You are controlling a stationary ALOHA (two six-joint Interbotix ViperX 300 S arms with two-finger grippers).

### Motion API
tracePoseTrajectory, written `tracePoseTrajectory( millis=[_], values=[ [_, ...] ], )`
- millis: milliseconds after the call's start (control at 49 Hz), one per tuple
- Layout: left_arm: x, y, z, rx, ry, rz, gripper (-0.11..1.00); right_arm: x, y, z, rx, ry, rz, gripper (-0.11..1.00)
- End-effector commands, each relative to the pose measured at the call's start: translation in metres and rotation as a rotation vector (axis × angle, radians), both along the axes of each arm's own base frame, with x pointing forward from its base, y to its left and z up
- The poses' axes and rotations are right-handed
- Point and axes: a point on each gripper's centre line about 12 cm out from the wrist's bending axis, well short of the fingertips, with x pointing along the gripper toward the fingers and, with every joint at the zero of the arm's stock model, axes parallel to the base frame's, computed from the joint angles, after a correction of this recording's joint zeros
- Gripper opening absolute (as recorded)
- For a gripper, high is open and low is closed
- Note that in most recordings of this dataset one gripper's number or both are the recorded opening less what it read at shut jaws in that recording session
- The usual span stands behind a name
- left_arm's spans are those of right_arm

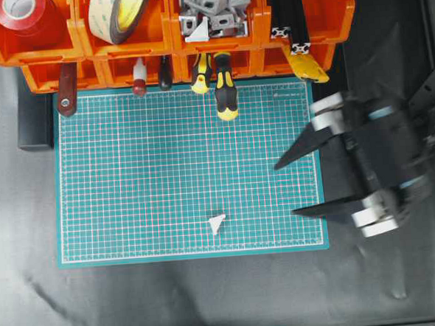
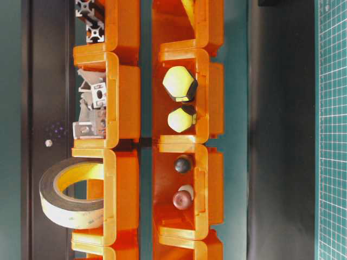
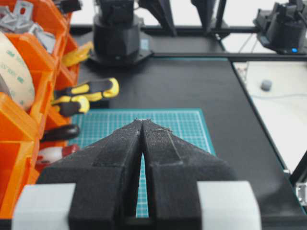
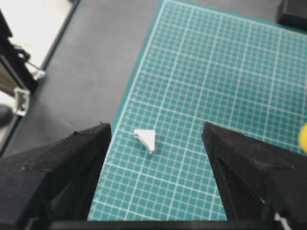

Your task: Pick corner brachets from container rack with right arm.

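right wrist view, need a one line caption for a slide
Open right end effector above a single white corner bracket lying on the green cutting mat.

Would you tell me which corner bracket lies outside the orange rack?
The lone white bracket on the green mat; the others sit piled in a bin of the rack.

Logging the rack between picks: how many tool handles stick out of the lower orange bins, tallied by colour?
Yellow-and-black handles: 2
Black handle: 1
Red-and-white handle: 1
Brown handle: 1
All-yellow handle: 1
Total: 6
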Motion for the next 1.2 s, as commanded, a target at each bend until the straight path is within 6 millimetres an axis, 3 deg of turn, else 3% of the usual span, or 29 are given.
tracePoseTrajectory(
  millis=[0, 429, 939, 1184],
  values=[
    [0.000, 0.000, 0.004, -0.001, -0.012, -0.001, 0.01, -0.012, -0.005, 0.015, 0.021, -0.057, -0.001, 0.74],
    [0.001, 0.000, -0.004, -0.032, 0.008, 0.002, 0.01, -0.044, -0.016, 0.017, 0.032, -0.081, -0.008, 0.71],
    [-0.004, 0.000, -0.008, -0.027, -0.021, 0.000, 0.01, -0.058, -0.021, 0.005, 0.050, -0.078, -0.017, 0.70],
    [-0.006, 0.000, -0.012, -0.032, -0.021, 0.000, 0.01, -0.064, -0.023, 0.010, 0.110, -0.118, -0.035, 0.70]
  ],
)
